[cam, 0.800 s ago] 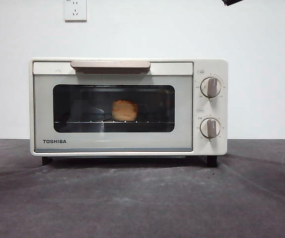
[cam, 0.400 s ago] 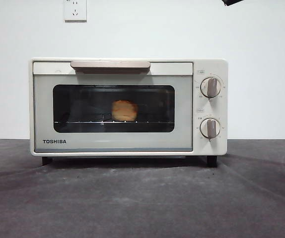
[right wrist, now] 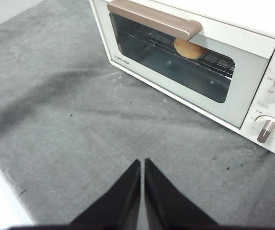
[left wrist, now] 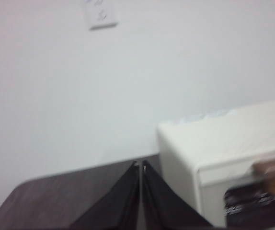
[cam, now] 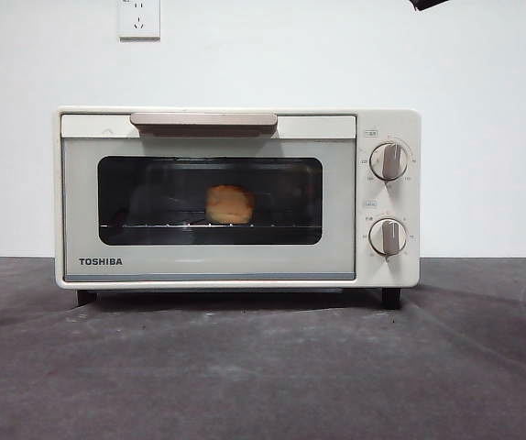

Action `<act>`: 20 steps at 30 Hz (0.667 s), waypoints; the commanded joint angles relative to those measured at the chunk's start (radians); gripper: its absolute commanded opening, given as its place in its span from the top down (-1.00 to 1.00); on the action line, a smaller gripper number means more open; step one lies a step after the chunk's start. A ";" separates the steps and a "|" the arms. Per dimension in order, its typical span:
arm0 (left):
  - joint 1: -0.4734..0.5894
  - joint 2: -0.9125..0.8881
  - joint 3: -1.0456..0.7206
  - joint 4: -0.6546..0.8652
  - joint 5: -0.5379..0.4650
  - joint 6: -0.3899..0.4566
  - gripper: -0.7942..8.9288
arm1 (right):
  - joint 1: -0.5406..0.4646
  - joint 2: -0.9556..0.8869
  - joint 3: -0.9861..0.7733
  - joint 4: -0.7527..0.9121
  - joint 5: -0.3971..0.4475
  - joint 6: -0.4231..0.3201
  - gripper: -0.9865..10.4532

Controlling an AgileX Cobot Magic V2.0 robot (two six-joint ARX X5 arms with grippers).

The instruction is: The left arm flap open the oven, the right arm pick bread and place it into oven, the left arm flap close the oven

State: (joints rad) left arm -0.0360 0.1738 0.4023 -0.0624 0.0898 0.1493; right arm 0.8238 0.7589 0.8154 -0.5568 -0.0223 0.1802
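— Where do the two grippers stand?

— The left gripper (left wrist: 141,165) hangs in the air beside the oven's (left wrist: 233,143) left end, its two black jaws pressed together to a thin slit, holding nothing. The right gripper (right wrist: 142,163) hovers above the grey table mat (right wrist: 80,124), well in front of the oven, jaws likewise drawn together and empty. In the front view only a black tip (cam: 428,4) of an arm shows at the top edge, right of centre; which arm it belongs to cannot be told.

— And the oven?

— The cream-white TOSHIBA toaster oven (cam: 387,197) stands upright on the mat with its door shut, the beige-pink bar handle (cam: 203,120) lying along the door's top edge. Two round knobs (cam: 389,161) sit one above the other on its right panel.

— The bread?

— The golden bread (cam: 230,204) rests on the wire rack (cam: 153,225) inside, seen through the dark glass window, about at its middle. White wall sockets (cam: 139,18) sit on the far wall above.
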 commanded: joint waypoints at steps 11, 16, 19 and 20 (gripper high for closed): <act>0.011 -0.124 -0.312 0.032 -0.043 0.014 0.80 | 0.009 0.004 0.013 0.010 0.004 -0.002 0.81; 0.011 -0.156 -0.368 0.018 -0.043 0.014 0.80 | 0.009 0.004 0.013 0.010 0.004 -0.002 0.81; 0.011 -0.171 -0.386 0.002 -0.043 0.014 0.80 | 0.009 0.004 0.013 0.011 0.004 -0.002 0.81; 0.011 -0.171 -0.390 -0.005 -0.043 0.014 0.80 | 0.009 0.004 0.013 0.010 0.004 -0.002 0.81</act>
State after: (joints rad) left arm -0.0265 0.0055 0.0326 -0.0734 0.0502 0.1516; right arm 0.8238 0.7589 0.8154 -0.5568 -0.0223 0.1802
